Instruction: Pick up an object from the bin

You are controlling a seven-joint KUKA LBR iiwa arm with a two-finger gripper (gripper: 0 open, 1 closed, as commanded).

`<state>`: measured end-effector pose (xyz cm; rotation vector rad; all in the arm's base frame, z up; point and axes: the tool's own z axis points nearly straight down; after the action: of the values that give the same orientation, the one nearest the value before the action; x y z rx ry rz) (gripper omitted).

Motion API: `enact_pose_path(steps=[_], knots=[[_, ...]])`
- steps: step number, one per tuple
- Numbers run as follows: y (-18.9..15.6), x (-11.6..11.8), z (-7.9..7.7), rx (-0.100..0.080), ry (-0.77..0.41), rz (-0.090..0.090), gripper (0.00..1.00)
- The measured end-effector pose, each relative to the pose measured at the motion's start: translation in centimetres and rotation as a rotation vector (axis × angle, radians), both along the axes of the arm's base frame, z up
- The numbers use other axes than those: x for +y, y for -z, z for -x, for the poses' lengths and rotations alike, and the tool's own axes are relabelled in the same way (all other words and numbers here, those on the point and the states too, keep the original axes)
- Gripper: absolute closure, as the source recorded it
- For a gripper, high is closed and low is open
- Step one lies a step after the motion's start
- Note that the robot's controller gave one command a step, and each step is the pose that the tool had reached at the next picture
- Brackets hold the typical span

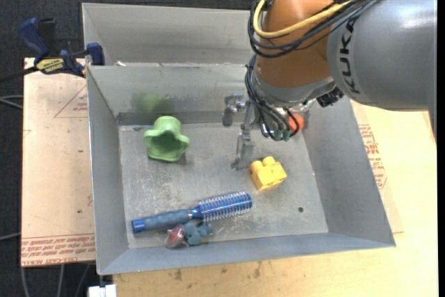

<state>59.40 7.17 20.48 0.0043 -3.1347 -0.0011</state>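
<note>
Grey bin (104,149) floor: green cup (167,140), yellow brick (268,173), blue brush (198,211), pink-blue toy (186,235) beside brush, orange thing partly hidden by arm's cables.

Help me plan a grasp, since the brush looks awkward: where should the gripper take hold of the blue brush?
Probably the smooth handle of the blue brush, from straight above, closing across its narrow width. It lies flat, and the bristled head is bulkier. Stay near the handle's free end, clear of the small pink-and-blue thing beside the brush's middle.

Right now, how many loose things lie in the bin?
5: a green cup back left, a yellow block right of centre, a blue brush in front, a small pink-and-blue thing beside it, an orange thing back right, partly hidden by the arm's cables. The arm may hide more.
</note>
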Motion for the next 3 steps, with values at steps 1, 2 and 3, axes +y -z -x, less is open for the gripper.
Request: enact_pose_path(steps=[1, 2, 3], knots=[[1.7, 9.6, 1.4, -0.005, -0.021, -0.004, 0.00], [13.7, 7.2, 9.3, -0.004, 0.229, 0.000, 0.00], [13.5, 7.2, 9.1, -0.009, 0.230, -0.001, 1.00]])
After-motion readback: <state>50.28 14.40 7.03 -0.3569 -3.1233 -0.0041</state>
